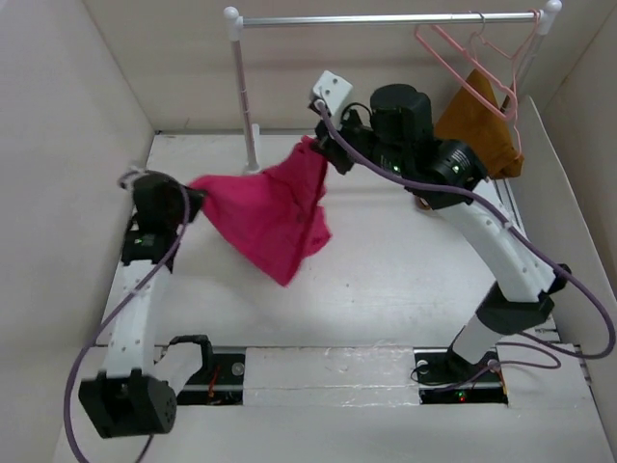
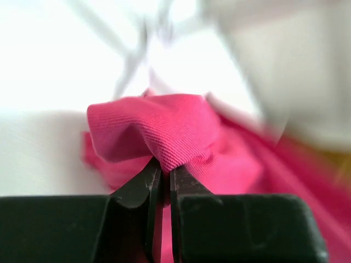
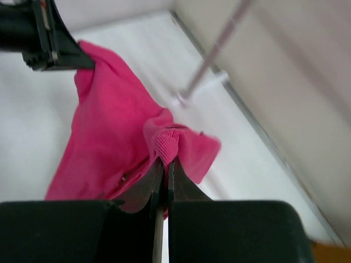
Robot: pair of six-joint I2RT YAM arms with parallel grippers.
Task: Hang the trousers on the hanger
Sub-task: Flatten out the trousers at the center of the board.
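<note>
The magenta-pink trousers (image 1: 272,214) hang stretched in the air between my two grippers, their lower part drooping toward the table. My left gripper (image 1: 196,189) is shut on their left end; the cloth bunches over its tips in the left wrist view (image 2: 164,137). My right gripper (image 1: 318,147) is shut on their right end, a fold pinched at its tips in the right wrist view (image 3: 165,143). Pale-pink hangers (image 1: 482,60) hang on the rail at the back right, well right of the trousers.
A silver rail (image 1: 386,18) on white posts spans the back; its left post (image 1: 244,96) stands just behind the trousers. A mustard-brown garment (image 1: 480,121) hangs on a hanger behind my right arm. Beige walls enclose the white table (image 1: 386,289).
</note>
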